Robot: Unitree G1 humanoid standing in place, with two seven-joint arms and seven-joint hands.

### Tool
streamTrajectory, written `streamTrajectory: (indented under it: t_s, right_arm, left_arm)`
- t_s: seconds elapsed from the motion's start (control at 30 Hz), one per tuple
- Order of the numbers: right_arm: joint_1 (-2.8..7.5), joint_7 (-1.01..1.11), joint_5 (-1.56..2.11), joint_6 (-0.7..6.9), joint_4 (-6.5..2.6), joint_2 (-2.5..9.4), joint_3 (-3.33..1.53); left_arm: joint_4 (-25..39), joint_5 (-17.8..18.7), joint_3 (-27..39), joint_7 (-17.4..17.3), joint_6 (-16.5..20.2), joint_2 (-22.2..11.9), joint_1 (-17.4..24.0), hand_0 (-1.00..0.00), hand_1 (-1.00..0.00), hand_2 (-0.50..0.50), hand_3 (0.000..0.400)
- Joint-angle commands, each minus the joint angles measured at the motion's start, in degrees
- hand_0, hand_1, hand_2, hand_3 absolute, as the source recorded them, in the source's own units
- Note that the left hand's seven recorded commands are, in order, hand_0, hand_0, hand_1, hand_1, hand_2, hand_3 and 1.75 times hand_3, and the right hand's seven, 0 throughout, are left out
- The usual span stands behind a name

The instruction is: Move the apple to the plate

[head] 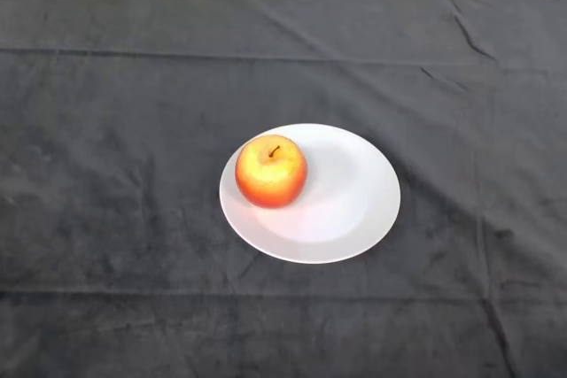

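Apple on plate; your view shows 1 fruit and 1 dish on the dark cloth.

You see the round red-and-yellow apple [271,171] sitting upright, its short brown stem pointing up, on the left part of the round white plate [354,210], close to the rim; the plate lies flat near the middle of the creased dark grey cloth-covered table [115,130]; you cannot tell the left hand's state, since no part of the robot shows.
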State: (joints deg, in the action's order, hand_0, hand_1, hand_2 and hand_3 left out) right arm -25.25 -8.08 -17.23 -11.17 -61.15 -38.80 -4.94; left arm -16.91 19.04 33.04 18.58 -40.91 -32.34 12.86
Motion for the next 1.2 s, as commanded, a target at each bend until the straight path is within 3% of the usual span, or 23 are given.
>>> streamTrajectory:
  t_s: [0.03, 1.2]
  right_arm:
    - [4.23, 0.33, -2.15, 0.70, -2.62, 1.12, -1.24]
    - [4.12, 0.26, -2.20, 0.54, -2.85, 1.14, -1.27]
  left_arm:
    - [-1.0, 0.3, 2.2, 0.2, 0.5, 1.3, -0.3, 0.00, 0.00, 0.00, 0.000]
    - [-0.5, -1.6, 5.2, -3.4, 1.8, 4.1, -2.6, 0.00, 0.00, 0.00, 0.000]
